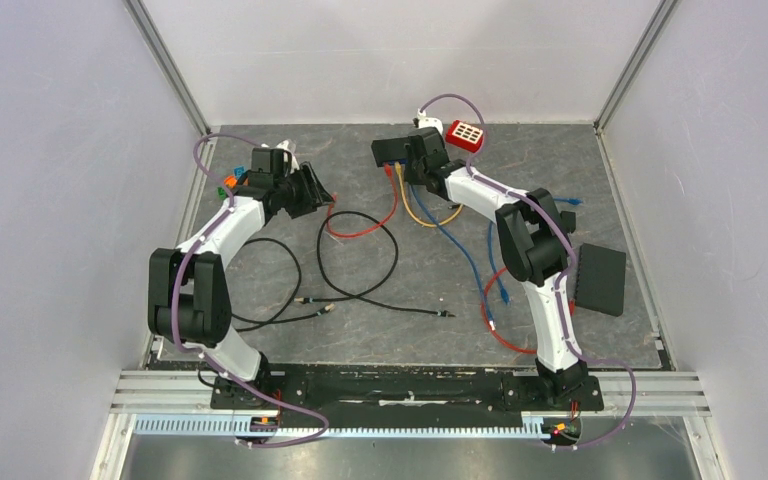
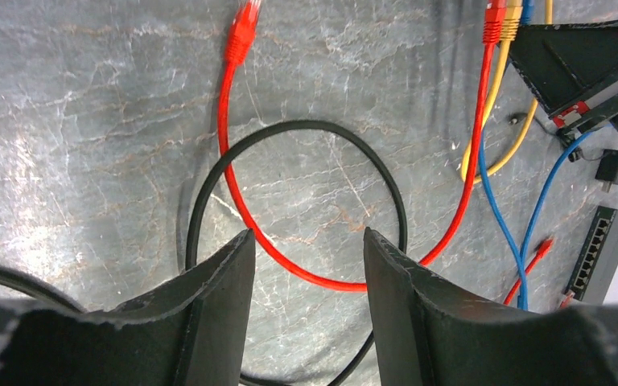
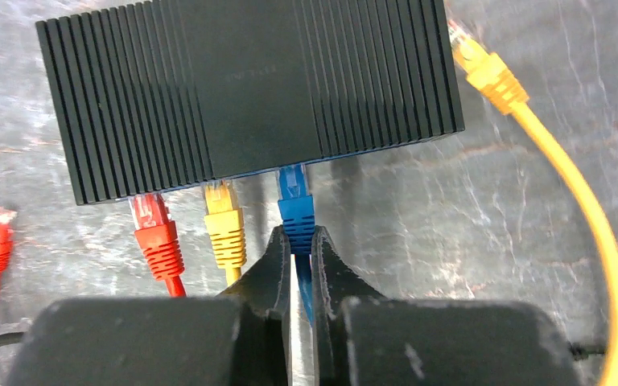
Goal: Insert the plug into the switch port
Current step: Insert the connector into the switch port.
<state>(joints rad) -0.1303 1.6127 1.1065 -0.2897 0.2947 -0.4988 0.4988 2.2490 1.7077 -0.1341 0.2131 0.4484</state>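
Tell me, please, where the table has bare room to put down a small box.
Bare table lies between the base rail and the black cable, and in the far right corner beside the red box. Crowded: before the switch, where the coloured cables spread.

Grey marbled tabletop (image 1: 430, 335) — black switch (image 1: 392, 150) at the far edge, red box (image 1: 464, 136) beside it, second black box (image 1: 600, 278) at right, and black cable (image 2: 306, 125), red cable (image 2: 221, 129), yellow cable (image 2: 487, 100), blue cable (image 2: 499, 213) lying loose.
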